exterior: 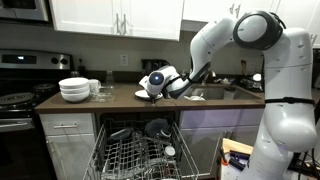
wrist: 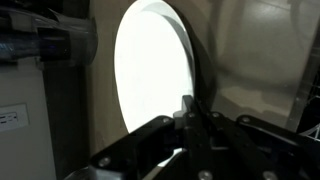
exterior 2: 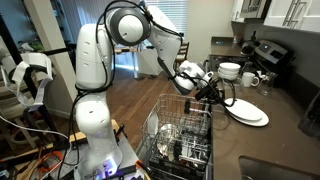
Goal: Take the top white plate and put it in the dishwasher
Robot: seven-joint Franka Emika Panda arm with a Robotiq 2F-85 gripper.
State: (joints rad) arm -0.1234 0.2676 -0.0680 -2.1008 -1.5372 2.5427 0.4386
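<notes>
- I find the claw (wrist: 188,108) clamped tight on the top white plate (wrist: 155,70), gripped by its rim, lying nearly flat.
- The dishwasher (exterior: 118,158) lies open below, lower centre of frame.

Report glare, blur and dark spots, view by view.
Wrist view: the plate is blown out to plain white, the gripper dark and soft. In an exterior view the window glares; in an exterior view the dishwasher interior is murky.

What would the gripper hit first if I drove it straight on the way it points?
Probably the counter top or the lower plate: the gripper, shut on the top white plate, points slantwise down toward them. Depth is unclear.
</notes>
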